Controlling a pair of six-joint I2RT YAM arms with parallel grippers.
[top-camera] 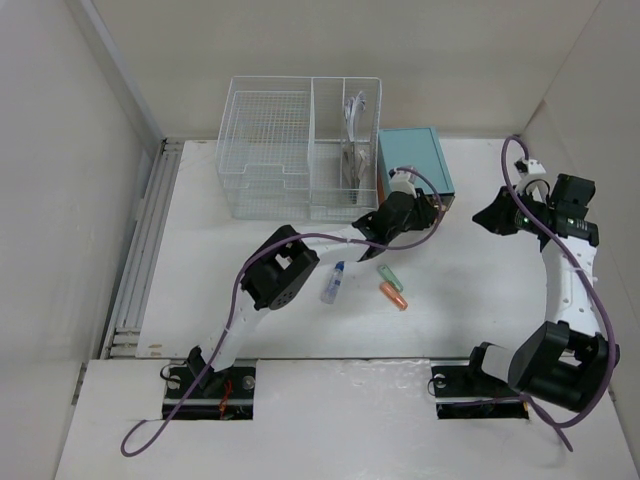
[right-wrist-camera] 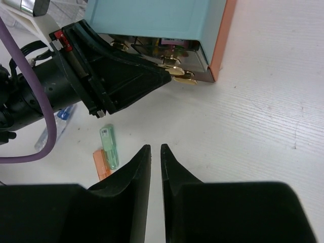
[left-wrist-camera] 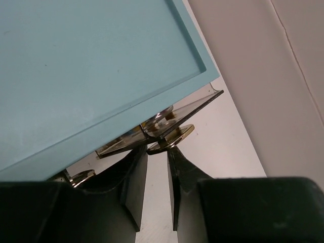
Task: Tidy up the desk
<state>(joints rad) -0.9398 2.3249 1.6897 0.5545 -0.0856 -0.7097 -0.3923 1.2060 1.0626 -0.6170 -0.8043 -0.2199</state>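
The white desk [top-camera: 480,290] holds a green lighter [top-camera: 390,277], an orange lighter [top-camera: 394,296] and a small blue-and-white tube [top-camera: 332,282] near its middle. My left gripper [top-camera: 428,212] reaches to the front of the teal box [top-camera: 415,160]. In the left wrist view its narrow jaws [left-wrist-camera: 157,151] open around a gold drawer handle [left-wrist-camera: 174,135] under the teal top [left-wrist-camera: 91,66]. My right gripper [top-camera: 487,218] hovers right of the box, shut and empty [right-wrist-camera: 155,149]. The green lighter [right-wrist-camera: 109,147] lies to its left.
A white wire-mesh basket [top-camera: 270,150] with several compartments stands at the back, left of the teal box. White walls close in the desk on the left, back and right. A metal rail [top-camera: 145,250] runs along the desk's left edge.
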